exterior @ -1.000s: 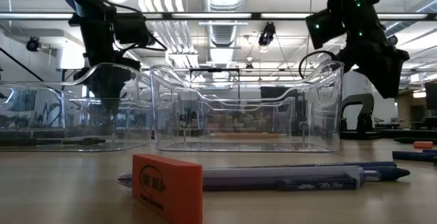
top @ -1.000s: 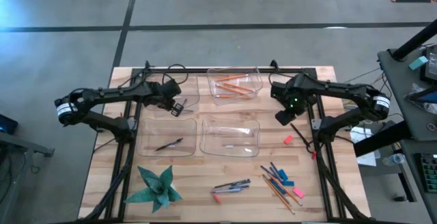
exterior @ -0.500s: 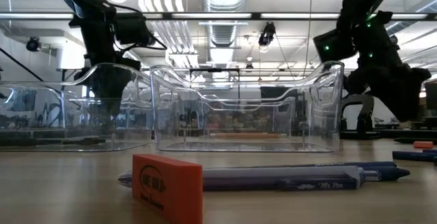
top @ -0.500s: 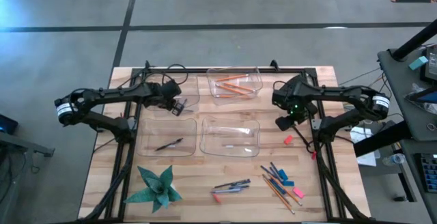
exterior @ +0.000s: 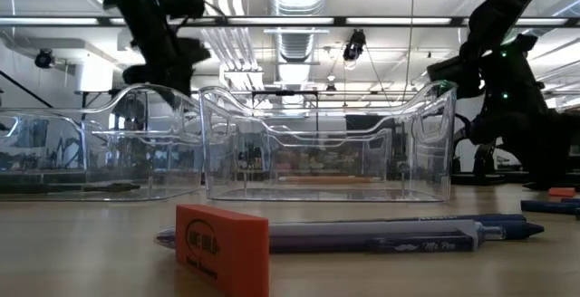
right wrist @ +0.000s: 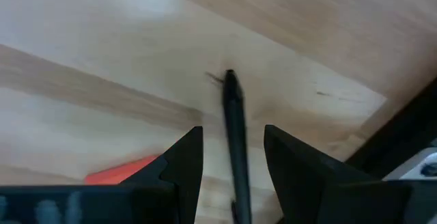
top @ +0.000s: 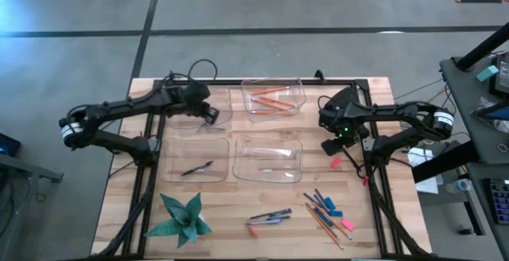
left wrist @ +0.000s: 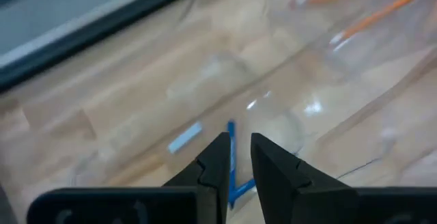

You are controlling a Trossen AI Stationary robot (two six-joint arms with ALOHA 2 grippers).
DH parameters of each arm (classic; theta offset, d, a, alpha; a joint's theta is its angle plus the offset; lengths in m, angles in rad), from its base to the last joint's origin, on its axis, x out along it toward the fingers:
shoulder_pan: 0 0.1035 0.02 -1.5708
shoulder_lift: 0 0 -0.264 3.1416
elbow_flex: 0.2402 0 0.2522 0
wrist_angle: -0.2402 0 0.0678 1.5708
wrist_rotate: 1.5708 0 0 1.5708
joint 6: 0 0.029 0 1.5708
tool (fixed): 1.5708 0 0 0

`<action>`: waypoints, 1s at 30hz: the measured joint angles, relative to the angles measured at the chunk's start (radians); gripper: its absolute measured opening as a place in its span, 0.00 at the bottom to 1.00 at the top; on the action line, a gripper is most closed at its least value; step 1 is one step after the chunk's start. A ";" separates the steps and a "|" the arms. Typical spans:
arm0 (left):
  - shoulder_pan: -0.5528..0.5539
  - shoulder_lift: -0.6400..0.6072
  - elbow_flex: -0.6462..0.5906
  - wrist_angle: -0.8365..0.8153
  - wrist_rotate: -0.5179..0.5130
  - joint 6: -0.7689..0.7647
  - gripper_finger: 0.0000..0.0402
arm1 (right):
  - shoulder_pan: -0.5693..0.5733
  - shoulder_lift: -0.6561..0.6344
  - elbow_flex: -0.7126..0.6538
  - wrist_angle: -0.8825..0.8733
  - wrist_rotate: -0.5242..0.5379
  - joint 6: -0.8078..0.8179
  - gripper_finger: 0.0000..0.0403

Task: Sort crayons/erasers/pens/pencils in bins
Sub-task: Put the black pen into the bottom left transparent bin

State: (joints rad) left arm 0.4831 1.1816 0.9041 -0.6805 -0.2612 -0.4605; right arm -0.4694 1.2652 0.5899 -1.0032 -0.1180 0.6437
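Note:
My left gripper (top: 211,115) hangs above the far left bin (top: 189,123), fingers a little apart with nothing between them (left wrist: 235,149). Below it in that bin lie blue crayons (left wrist: 231,157). My right gripper (top: 332,144) points down over the table's right side. Its fingers are open and stand on either side of a black pen (right wrist: 235,135) that lies flat on the wood, without touching it. A red eraser (right wrist: 126,173) lies beside that pen. Orange pencils (top: 270,99) lie in the far right bin (top: 299,94). Another pen (top: 196,167) lies in the near left bin (top: 171,169).
The near right bin (top: 296,165) stands in the middle. Along the near edge lie loose pens (top: 270,216), an eraser (exterior: 222,243), and a mix of pencils, crayons and erasers (top: 326,213). A green paper star (top: 183,217) sits near left.
My left gripper has risen out of the far left bin and now hangs above it. My right gripper has come down toward the table, over the black pen on the right side.

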 joint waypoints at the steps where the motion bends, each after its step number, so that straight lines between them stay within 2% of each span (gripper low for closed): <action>1: 0.000 -0.011 0.014 0.000 0.000 0.003 0.11 | 0.000 0.000 -0.010 0.008 0.010 0.000 0.36; 6: 0.000 -0.078 0.090 0.006 0.002 0.004 0.11 | -0.001 -0.003 -0.052 0.051 0.002 0.000 0.31; 14: -0.002 -0.189 0.125 0.126 0.022 0.037 0.11 | 0.000 -0.002 -0.074 0.087 -0.002 -0.022 0.06; 21: -0.002 -0.202 0.116 0.140 0.026 0.057 0.11 | 0.000 -0.006 -0.017 0.060 -0.001 -0.015 0.04; 23: -0.002 -0.201 0.115 0.140 0.034 0.057 0.11 | 0.000 -0.014 0.018 0.089 0.027 -0.015 0.04; 30: -0.002 -0.195 0.103 0.133 0.136 0.109 0.11 | 0.000 -0.071 0.143 0.089 0.072 -0.015 0.04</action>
State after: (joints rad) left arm 0.4812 0.9868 1.0069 -0.5471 -0.1251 -0.3512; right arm -0.4694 1.1942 0.7331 -0.9138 -0.0462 0.6285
